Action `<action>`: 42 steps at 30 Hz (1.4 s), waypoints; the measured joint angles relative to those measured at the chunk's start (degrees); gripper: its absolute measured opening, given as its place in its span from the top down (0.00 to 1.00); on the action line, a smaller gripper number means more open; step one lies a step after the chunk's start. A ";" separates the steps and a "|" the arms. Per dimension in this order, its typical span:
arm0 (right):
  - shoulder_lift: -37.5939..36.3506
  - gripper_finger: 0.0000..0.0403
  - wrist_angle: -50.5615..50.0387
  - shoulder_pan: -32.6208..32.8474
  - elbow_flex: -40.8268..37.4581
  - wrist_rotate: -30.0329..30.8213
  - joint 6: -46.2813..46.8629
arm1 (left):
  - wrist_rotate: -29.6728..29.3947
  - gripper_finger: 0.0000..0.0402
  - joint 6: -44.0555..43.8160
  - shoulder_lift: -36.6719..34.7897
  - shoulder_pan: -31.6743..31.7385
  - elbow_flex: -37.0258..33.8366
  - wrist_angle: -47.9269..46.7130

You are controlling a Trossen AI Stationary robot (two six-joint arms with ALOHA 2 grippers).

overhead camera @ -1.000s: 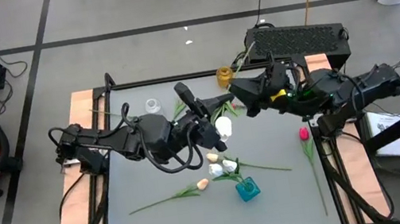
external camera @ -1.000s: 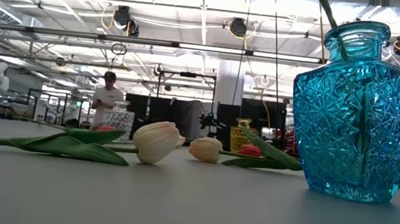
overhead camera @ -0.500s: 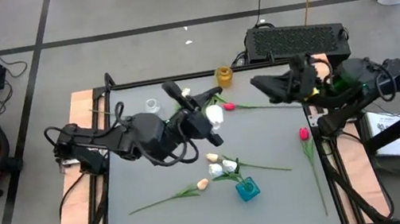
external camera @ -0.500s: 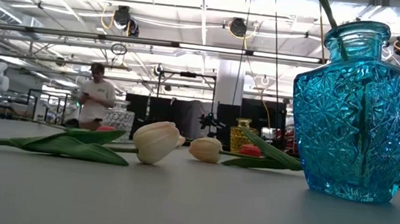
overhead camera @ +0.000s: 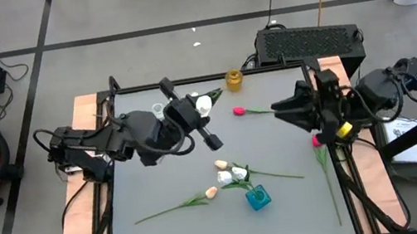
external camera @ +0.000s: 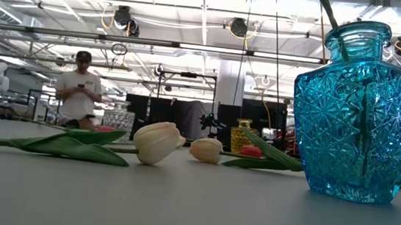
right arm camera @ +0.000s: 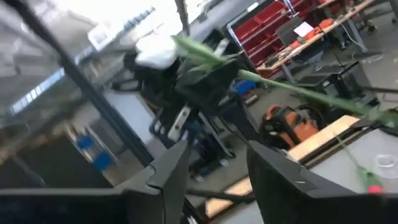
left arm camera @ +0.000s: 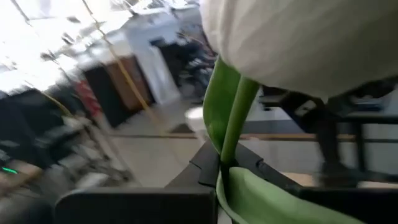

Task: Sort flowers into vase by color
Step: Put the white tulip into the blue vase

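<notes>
- Grey tabletop [overhead camera: 290, 205] on a workshop floor is seen from above, with a person [external camera: 79, 90] far behind it in the low view.
- From the tool outward: the left gripper [overhead camera: 189, 113] is clenched on the stem of a white tulip [overhead camera: 203, 104], which is carried above the table's 12 o'clock edge, between the clear vase [overhead camera: 159, 109] and the yellow vase [overhead camera: 233, 79].
- The right gripper [overhead camera: 281, 109] is held at about 2 o'clock with fingers [right arm camera: 169, 171] parted and nothing between them.
- A red tulip [overhead camera: 239, 112] is left lying just in front of that gripper, near 1 o'clock.
- Another red tulip [overhead camera: 316, 140] is laid along the 3 o'clock edge.
- The blue vase [overhead camera: 257, 198] stands at about 6 o'clock; two white tulips are seen standing in it, so two flowers are judged placed.
- Cream tulips [overhead camera: 221, 165] still lie on the table beside it, toward the centre.
- Sorting is judged to be at an early stage: most flowers remain unsorted, and the clear and yellow vases appear to hold nothing, though that cannot be told for certain.
</notes>
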 joint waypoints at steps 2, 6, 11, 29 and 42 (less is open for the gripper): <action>0.06 0.61 -2.27 0.75 0.00 0.11 -1.90 | 3.62 0.97 -6.14 -0.47 0.77 0.00 -3.20; 0.20 0.61 -5.64 1.50 -0.04 0.22 -5.38 | 12.21 0.97 -15.69 -0.62 2.57 0.04 -7.66; 0.73 0.61 -7.22 1.70 -0.04 0.46 -8.81 | 25.74 0.97 -25.60 -0.52 5.65 0.00 -9.79; 4.55 0.61 -6.92 1.43 -0.04 5.10 -18.86 | 42.08 0.97 -32.55 -0.20 10.28 0.00 -10.01; 9.42 0.61 -9.46 -3.27 5.30 4.56 -22.10 | 43.74 0.98 -32.42 1.64 10.92 0.04 -8.97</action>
